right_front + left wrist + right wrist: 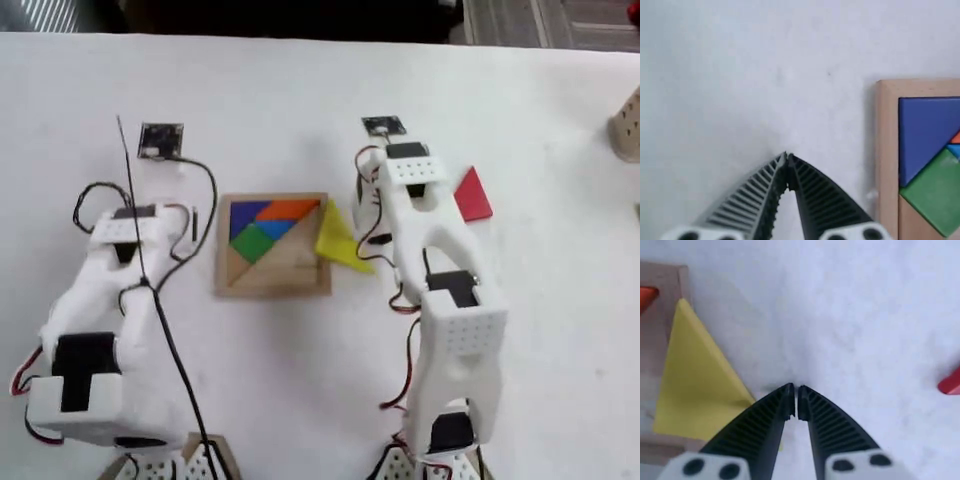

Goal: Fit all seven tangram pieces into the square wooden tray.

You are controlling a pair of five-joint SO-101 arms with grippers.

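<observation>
My left fingers (785, 167) are pressed together at the tips and grip nothing. They hang over bare white table (740, 75), near the rim of the wooden tray (886, 150). My right fingers (789, 397) are closed too, with a hairline slit between them, and are empty, just beside the yellow triangle (695, 380).

In the high view the wooden tray sits at the frame's centre. A blue piece (248, 214), orange piece (290, 208), light blue piece (272, 228) and green piece (252, 243) fill its upper half. The yellow triangle overlaps its right rim and lies mostly on the table. The red piece (471, 195) lies further right, well apart from the tray.
</observation>
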